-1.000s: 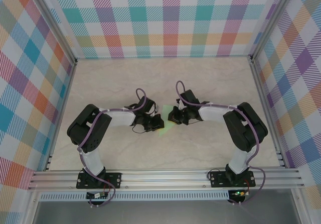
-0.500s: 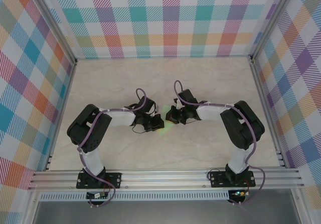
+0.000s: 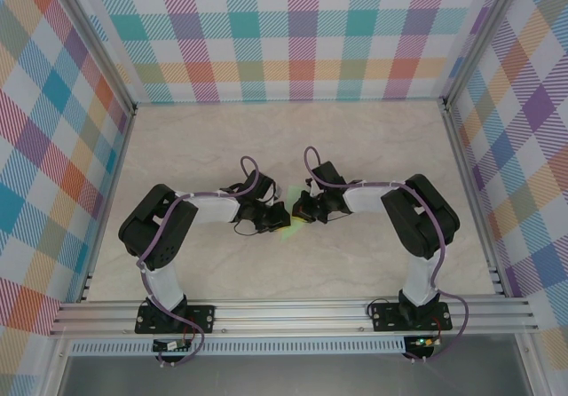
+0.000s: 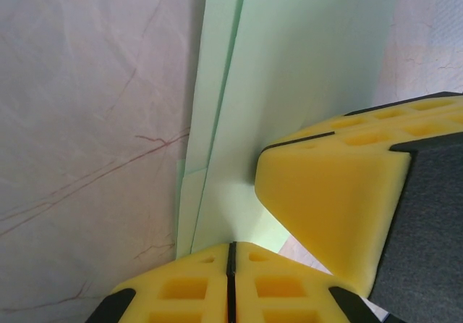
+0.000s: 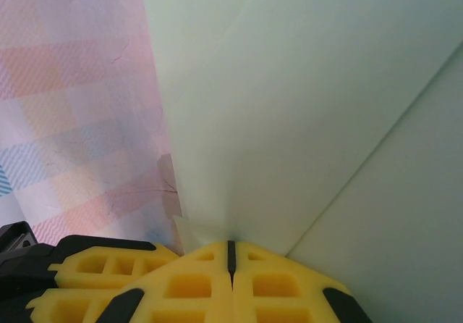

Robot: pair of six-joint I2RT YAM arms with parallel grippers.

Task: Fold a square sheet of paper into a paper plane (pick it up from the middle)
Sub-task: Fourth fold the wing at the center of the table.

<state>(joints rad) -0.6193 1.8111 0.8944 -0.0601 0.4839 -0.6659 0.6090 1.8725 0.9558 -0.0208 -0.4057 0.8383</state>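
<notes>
Edge of paper [image 4: 304, 84] clamped: left pincer [image 4: 231, 245], right pincer [image 5: 231, 244]; table [image 3: 355, 147] open around.

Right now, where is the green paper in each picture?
Top external: the paper, a thin sliver near the centre.
Left wrist: the paper, a tall strip up the middle.
Right wrist: the paper, across the upper right.
Shared landmark: the right hand, resting on it.
</notes>
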